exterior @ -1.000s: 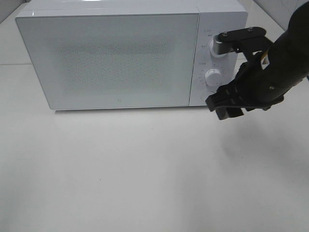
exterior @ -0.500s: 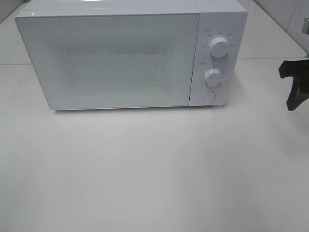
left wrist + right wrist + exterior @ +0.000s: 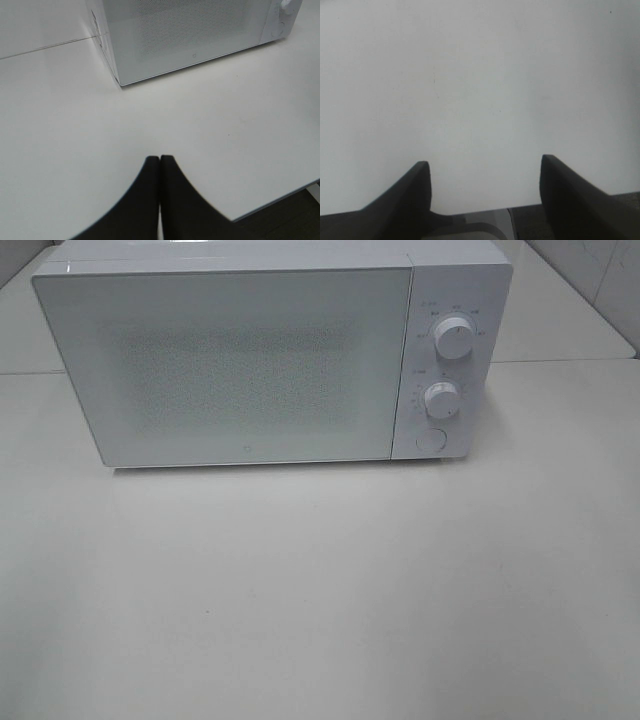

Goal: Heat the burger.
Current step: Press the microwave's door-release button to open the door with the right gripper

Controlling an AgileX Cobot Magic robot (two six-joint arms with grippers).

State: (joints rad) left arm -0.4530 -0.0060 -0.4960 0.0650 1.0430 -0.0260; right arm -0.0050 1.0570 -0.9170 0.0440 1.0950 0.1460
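Observation:
A white microwave [image 3: 260,355] stands at the back of the table with its door shut; its two knobs [image 3: 455,338] and a round button are on the right panel. The burger is not in view; the mesh door window shows nothing clear inside. Neither arm shows in the exterior view. In the left wrist view my left gripper [image 3: 160,160] is shut and empty over the table, in front of the microwave's [image 3: 190,35] left front corner. In the right wrist view my right gripper [image 3: 485,167] is open and empty over bare table near its edge.
The white table [image 3: 320,590] spreads in front of the microwave. Its near edge shows in the left wrist view [image 3: 280,200] and in the right wrist view [image 3: 470,212]. A tiled wall is at the back right [image 3: 600,280].
My right arm has pulled back from the microwave's knobs to the right and left the exterior view. The microwave has not moved.

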